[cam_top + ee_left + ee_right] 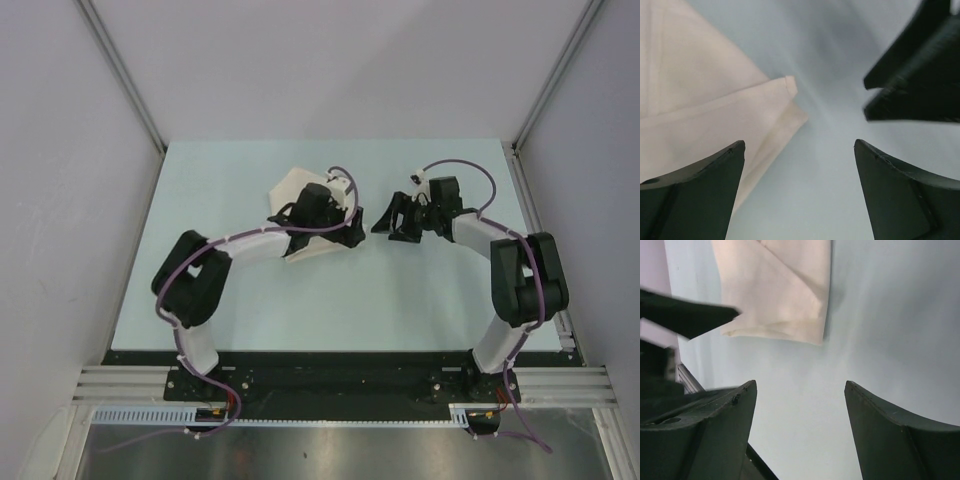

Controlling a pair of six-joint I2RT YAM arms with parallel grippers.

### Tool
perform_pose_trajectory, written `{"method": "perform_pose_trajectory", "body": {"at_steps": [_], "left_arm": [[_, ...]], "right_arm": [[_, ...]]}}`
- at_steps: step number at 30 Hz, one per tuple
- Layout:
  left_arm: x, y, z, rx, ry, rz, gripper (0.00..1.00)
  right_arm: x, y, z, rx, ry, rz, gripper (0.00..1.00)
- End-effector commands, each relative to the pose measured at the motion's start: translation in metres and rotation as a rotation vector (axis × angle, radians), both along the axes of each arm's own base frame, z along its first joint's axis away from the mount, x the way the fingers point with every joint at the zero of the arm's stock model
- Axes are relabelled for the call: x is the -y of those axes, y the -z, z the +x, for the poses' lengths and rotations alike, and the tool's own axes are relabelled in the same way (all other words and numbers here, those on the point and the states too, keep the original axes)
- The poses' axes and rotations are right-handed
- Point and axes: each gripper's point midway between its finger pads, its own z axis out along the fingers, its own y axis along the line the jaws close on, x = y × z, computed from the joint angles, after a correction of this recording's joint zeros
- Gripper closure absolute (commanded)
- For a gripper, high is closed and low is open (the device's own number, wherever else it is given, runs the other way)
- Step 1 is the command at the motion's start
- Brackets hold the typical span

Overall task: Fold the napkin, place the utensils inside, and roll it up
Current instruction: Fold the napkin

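Observation:
The white napkin [300, 190] lies folded at the middle of the pale table, mostly under my left arm. In the left wrist view its layered corner [715, 110] lies ahead, between my fingers. In the right wrist view it lies ahead as a folded pad [780, 290]. My left gripper [352, 226] is open and empty, over the napkin's right end. My right gripper [388, 222] is open and empty, a little to the right, facing the left one. The knife is not in view.
The pale table [250, 300] is bounded by grey walls at the back and sides. A metal rail [320, 385] runs along the near edge by the arm bases. The right gripper's fingers [920, 75] show in the left wrist view.

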Motion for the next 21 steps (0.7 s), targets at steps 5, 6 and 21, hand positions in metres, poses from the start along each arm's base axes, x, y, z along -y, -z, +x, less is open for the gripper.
{"method": "perform_pose_trajectory", "body": {"at_steps": [5,6,21], "left_arm": [[-0.085,-0.063,-0.013,0.021,-0.227,-0.17,0.01],[-0.096,-0.06,-0.015,0.003,-0.252,-0.173,0.01],[-0.201,-0.014,-0.037,-0.149,-0.538,-0.25,0.09]], "right_arm": [[-0.031,0.001,0.031,0.006,-0.093,0.145,0.24],[-0.034,0.001,0.035,0.007,-0.09,0.163,0.24],[-0.055,0.061,0.046,-0.105,-0.074,0.118,0.36]]}}
